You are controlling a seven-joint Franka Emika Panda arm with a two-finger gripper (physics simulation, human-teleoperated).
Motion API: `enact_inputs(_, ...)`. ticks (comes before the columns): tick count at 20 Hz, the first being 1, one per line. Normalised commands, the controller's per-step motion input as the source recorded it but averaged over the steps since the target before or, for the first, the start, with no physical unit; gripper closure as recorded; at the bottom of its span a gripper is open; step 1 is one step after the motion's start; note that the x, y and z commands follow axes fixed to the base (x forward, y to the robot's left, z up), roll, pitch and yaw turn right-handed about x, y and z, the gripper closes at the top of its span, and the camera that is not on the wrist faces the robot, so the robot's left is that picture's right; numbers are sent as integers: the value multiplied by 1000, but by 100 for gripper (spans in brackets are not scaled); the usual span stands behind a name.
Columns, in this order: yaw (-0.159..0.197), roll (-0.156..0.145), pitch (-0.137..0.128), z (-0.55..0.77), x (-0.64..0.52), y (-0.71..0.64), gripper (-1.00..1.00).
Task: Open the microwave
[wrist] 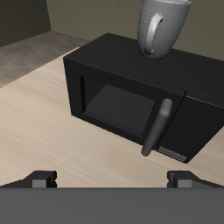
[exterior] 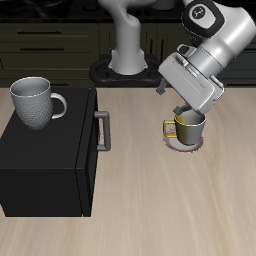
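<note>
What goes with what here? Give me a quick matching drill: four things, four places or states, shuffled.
1. microwave
2. grey mug
3. yellow mug
4. gripper

A. on a plate
B. door shut
C. open, holding nothing
D. on top of the microwave

Pairs: 1-B, 2-D, 3-A, 4-C

The arm [exterior: 215, 40] is built of smooth, rounded silver-white segments with a soft sheen. One joint cap near the wrist is black with a small white ring marking. The base column [exterior: 125, 40] is pale grey and stands on a dark round foot. The end effector [exterior: 178, 112] has a boxy light-grey body; in the wrist view its two fingertips [wrist: 39, 179] are dark grey and blocky.
</note>
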Motion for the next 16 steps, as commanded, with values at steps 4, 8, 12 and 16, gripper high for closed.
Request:
enact_inputs(4, -58, -34, 69, -68, 68, -258, -100)
enact_inputs(8, -54, -42, 79, -114, 15, -335, -100)
enact_inputs(12, -39, -40, 37, -43, -34, -175, -100)
enact_inputs(16, -72, -44, 94, -159, -87, -294, -100)
